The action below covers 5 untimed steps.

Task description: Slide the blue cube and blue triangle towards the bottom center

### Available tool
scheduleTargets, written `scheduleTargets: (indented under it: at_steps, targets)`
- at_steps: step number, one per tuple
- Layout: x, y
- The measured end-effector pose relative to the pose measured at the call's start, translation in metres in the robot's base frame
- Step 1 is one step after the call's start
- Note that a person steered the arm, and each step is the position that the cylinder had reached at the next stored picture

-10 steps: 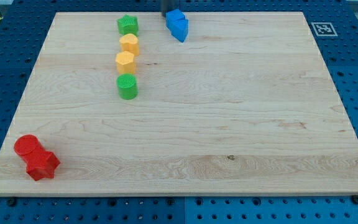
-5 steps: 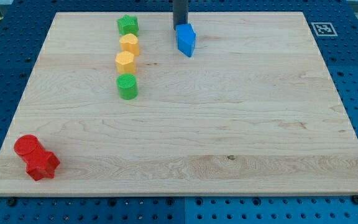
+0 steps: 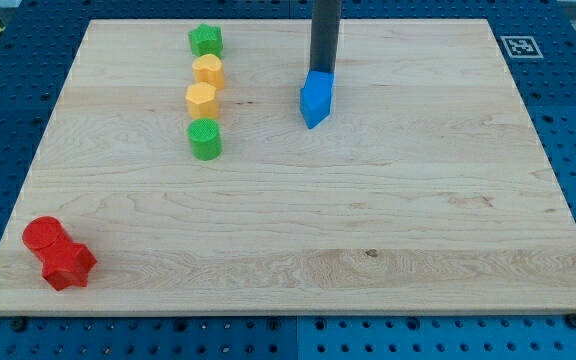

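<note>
The blue blocks [image 3: 316, 99], shapes merging together, are sliding further down from the board's [image 3: 418, 200] top edge than before; my tip [image 3: 323, 73] is pressing their upper side, rod standing upright, holding nothing

Straight dark grey rod, plain, my tip [image 3: 322, 72] blunt

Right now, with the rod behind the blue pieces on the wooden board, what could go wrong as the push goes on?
My tip sits at the top edge of the blue blocks, which show as one pointed shape, so the cube and triangle cannot be told apart. Risks: the pair may split or rotate off the tip, since the contact looks narrow. A leftward drift could bring them toward the green cylinder.
</note>
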<state>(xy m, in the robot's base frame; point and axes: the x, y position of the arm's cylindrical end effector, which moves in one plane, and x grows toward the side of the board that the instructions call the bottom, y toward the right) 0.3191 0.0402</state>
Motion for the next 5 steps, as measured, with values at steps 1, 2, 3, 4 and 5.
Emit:
scheduleTargets:
  at_steps: [1,2,3,4,5]
  targets:
    - [0.029,0.0]
    - [0.061,0.0]
    - [0.077,-0.001]
    - [0.098,-0.001]
    - [0.117,-0.002]
